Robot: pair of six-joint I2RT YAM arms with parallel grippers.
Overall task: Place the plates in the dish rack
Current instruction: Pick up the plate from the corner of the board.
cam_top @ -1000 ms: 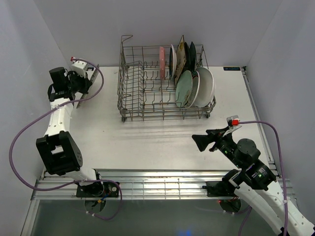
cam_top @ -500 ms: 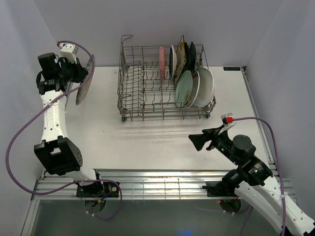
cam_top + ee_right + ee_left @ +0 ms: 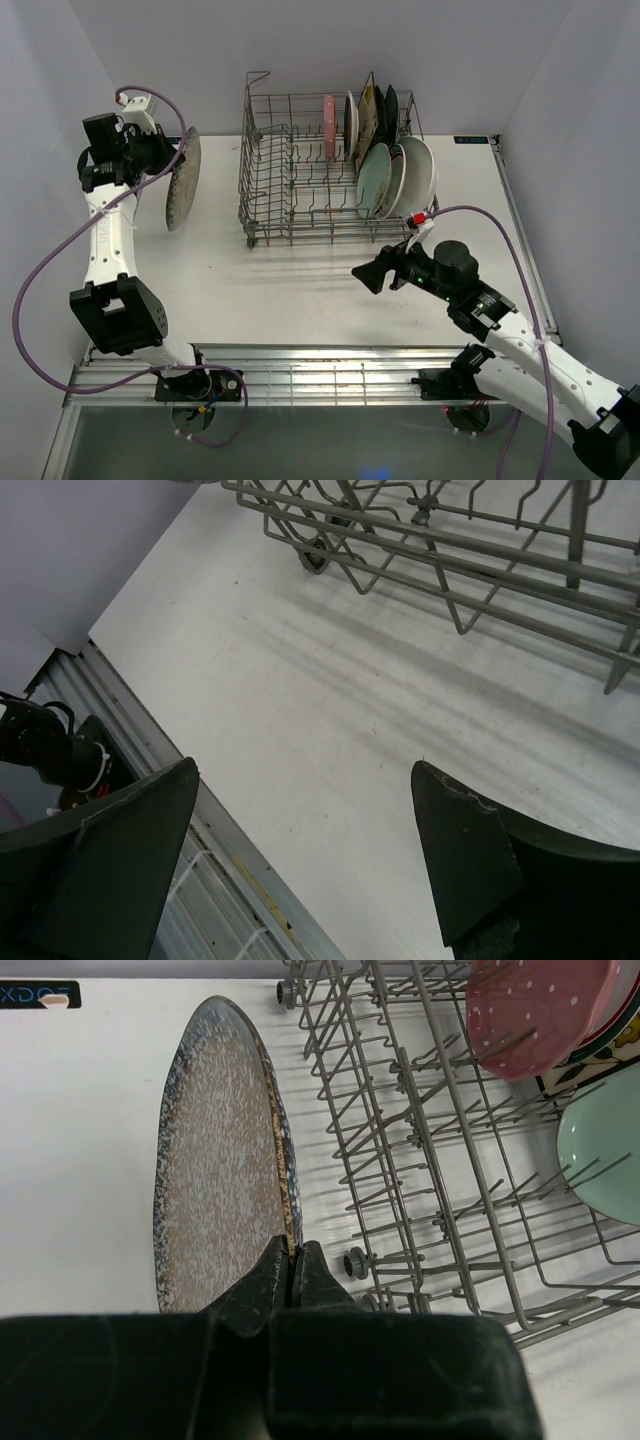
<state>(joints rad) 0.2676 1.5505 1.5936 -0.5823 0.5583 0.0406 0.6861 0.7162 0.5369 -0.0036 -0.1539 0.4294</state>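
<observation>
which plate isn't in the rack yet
The speckled plate, pinched by its rim in the left gripper, outside the dish rack; the other plates stand inside it.

Speckled plate (image 3: pixel 215 1160) lower rim hidden behind left gripper (image 3: pixel 293 1255), pink plate (image 3: pixel 535 1010) cut by top edge, pale green plate (image 3: pixel 605 1155) cut by right edge, dish rack (image 3: pixel 460 550) only partly in right wrist view

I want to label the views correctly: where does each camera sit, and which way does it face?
Top: above and behind, looking down on table, rack, left arm, right arm.
Left wrist: looks past left hand, shut on speckled plate, toward rack.
Right wrist: looks past open right hand down at table, rack's base.
Shared: all show rack.
</observation>
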